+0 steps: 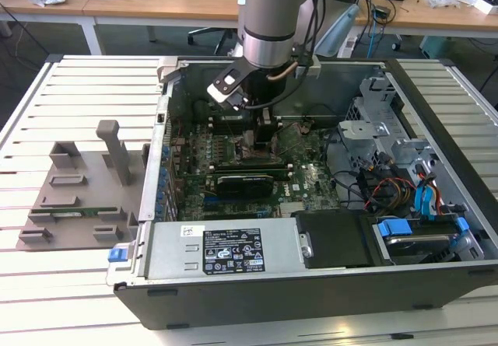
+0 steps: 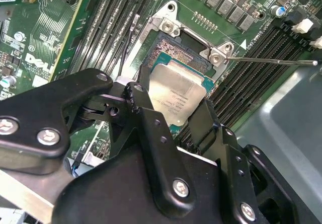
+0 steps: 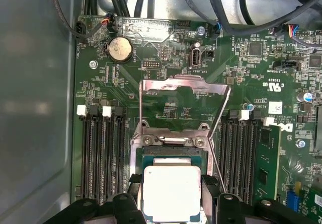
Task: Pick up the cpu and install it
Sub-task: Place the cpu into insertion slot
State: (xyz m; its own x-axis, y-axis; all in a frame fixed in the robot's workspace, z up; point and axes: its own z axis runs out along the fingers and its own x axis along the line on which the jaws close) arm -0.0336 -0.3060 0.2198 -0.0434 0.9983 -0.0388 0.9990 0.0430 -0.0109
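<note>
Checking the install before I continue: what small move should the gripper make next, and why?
Probably ease straight down: the gripper holds the cpu over the open socket, load plate raised; it does not look seated yet.

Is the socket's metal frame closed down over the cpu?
No, in the first wrist view the socket frame stands swung open, leaving the silvery top of the cpu bare.

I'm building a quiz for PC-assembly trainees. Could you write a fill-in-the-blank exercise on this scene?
1. The end effector holds the ___ over the socket.
2. The socket's hinged plate stands ___, not shut.
3. Black memory slots flank the socket on ___ sides.

Missing words: cpu; open; both.
</note>
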